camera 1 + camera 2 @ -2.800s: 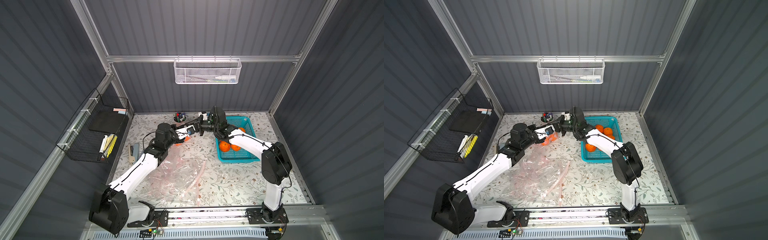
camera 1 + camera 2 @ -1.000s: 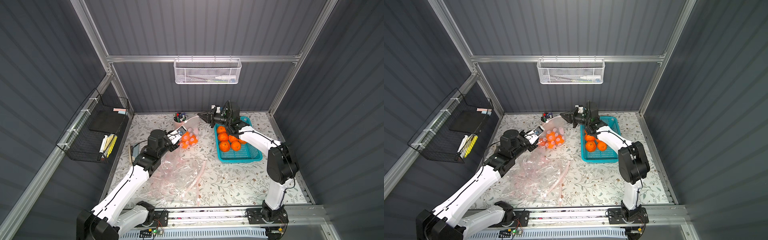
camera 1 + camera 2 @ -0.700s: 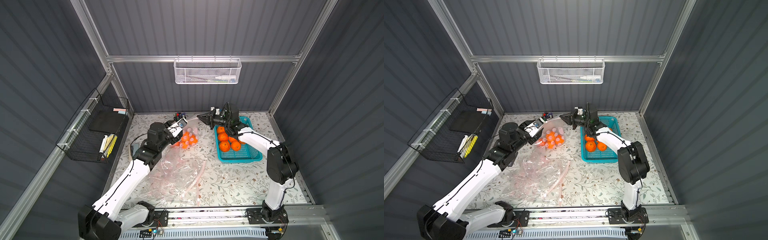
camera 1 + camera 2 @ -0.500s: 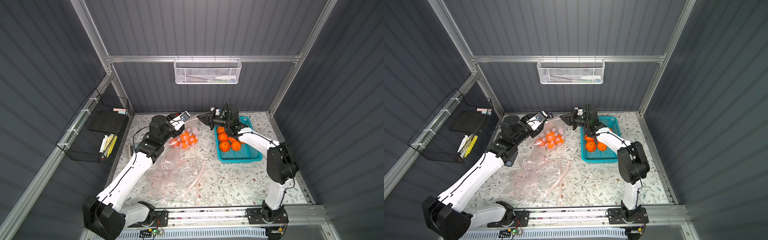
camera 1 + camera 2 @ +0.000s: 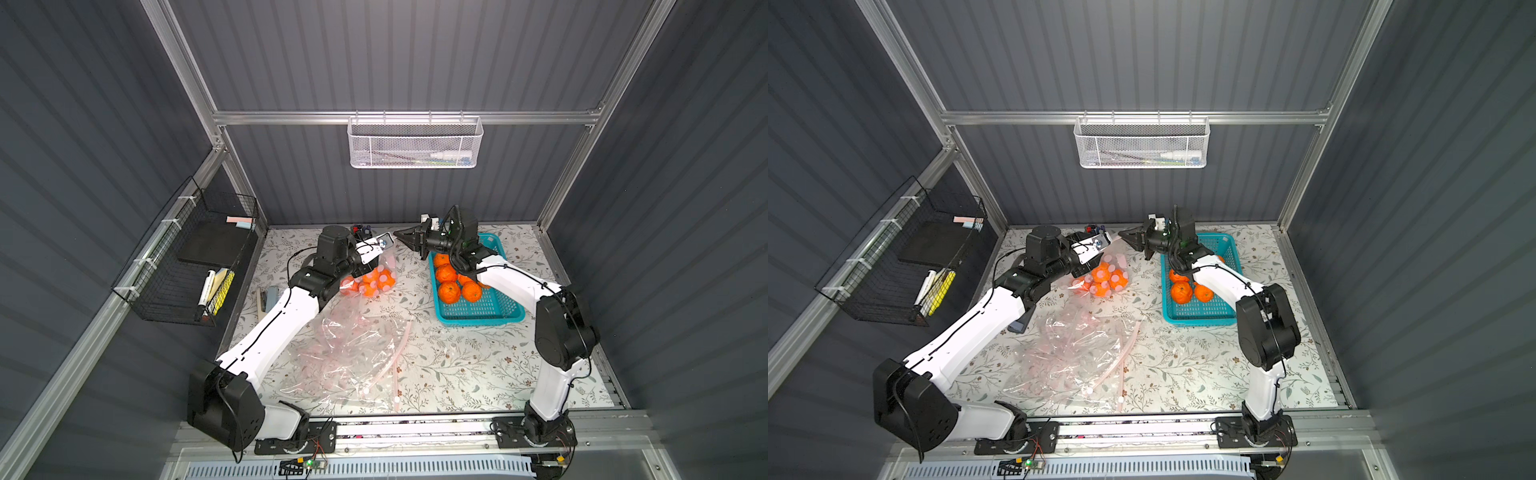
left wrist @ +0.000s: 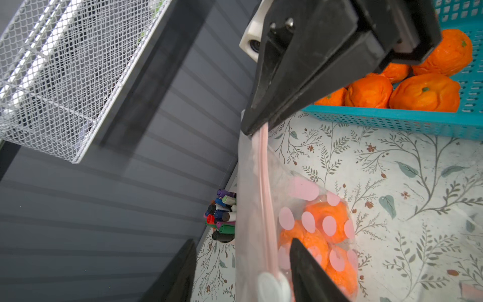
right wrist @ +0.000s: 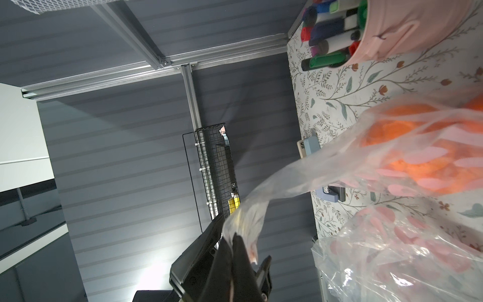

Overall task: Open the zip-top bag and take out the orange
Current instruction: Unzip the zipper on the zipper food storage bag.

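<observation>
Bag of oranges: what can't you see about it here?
- How many oranges the zip-top bag holds: spotted, crinkled plastic hides them, both top views.
- Whether its zip is open: left wrist view's edge cuts the seal off.
- Right wrist view: bag too close, blurred.

The zip-top bag [image 5: 370, 282] is glossy clear plastic. The teal basket [image 5: 478, 318] is perforated plastic, its oranges [image 5: 449, 292] matt.

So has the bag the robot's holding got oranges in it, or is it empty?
Not empty. Oranges show through the dotted bag, which the right gripper pinches by its pink strip.
</observation>
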Action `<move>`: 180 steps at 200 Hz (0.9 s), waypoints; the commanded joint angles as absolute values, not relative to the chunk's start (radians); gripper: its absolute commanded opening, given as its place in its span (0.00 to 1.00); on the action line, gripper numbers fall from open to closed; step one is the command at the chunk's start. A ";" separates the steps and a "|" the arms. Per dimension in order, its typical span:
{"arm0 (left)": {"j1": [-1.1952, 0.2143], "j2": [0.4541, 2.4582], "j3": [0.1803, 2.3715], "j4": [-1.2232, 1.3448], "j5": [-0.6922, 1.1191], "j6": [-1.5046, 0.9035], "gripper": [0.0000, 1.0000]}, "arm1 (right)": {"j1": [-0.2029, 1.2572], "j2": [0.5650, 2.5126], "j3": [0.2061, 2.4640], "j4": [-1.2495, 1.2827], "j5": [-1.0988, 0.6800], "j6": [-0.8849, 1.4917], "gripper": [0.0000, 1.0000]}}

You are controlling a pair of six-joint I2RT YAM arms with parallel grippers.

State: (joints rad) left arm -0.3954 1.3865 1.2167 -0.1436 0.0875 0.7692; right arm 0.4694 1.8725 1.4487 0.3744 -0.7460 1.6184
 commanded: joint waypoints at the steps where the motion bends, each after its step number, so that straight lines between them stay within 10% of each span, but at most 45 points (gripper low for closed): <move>1: -0.388 1.355 1.231 -0.188 0.138 0.811 0.59 | 0.474 1.845 1.437 0.397 -0.759 1.641 0.01; 180: -0.396 1.316 1.109 -0.043 0.081 0.937 0.54 | 0.484 1.867 1.462 0.391 -0.758 1.642 0.02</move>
State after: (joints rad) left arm -0.3954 1.3033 1.1160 -0.0662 0.0597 0.9211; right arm 0.4751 1.8725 1.4437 0.3740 -0.7528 1.6173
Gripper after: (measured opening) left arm 0.553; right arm 0.048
